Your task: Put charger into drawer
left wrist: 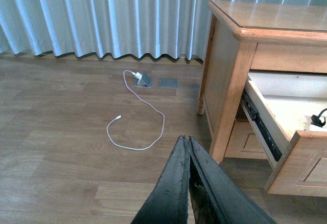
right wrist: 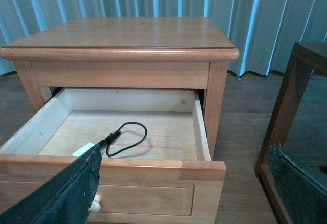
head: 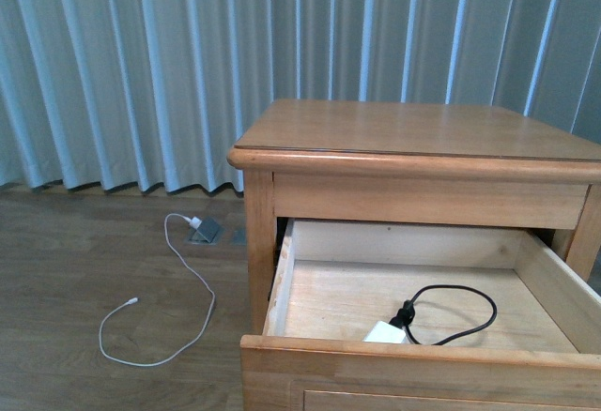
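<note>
Curtain (head: 141,54) in pale blue pleats hangs behind a wood floor (head: 66,261), on which a light-brown nightstand (head: 413,129) stands. The drawer (head: 279,289), the upper one, is pulled well out, showing its pale interior. The right gripper (right wrist: 183,150) is spread wide and empty, one finger low beside the drawer's front edge. The left gripper (left wrist: 185,139) is closed on nothing and hovers over the floor, well apart from the nightstand. The charger (head: 390,332) lies inside the drawer, its white block against the front wall and its black cable looped on the drawer bottom. A long white cable (head: 202,284) lies loose on the floor. The placing appears done. Main risk: a careless right-arm withdrawal could knock the drawer front or snag the cable loop and drag the charger out.
</note>
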